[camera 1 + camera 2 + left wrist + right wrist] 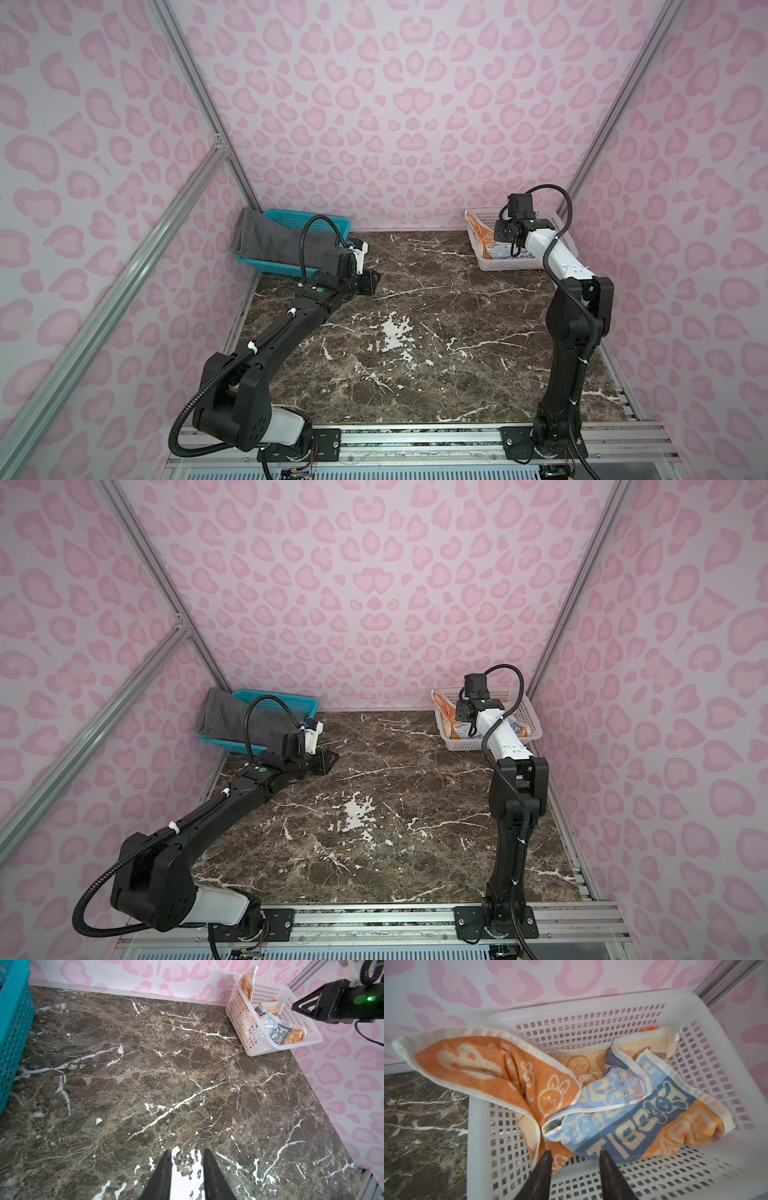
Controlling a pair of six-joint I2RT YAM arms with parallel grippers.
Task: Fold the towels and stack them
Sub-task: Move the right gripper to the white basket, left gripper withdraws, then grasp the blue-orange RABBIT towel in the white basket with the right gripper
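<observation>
While the right gripper (575, 1152) hangs spread and empty over the white basket (591, 1000), the orange towel (492, 1076) and the lettered multicolour towel (633, 1126) lie crumpled inside, light and limp by the look. Pinch the orange one's hemmed corner draped over the rim, I'd say. The left gripper (187, 1152), jaws apart on nothing, sits beside the teal basket (307, 218) holding the likely heavier grey towel (270, 243).

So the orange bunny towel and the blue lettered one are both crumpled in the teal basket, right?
Wrong basket. The orange bunny towel and the blue lettered one are both crumpled in the white basket, as the right wrist view shows.
</observation>
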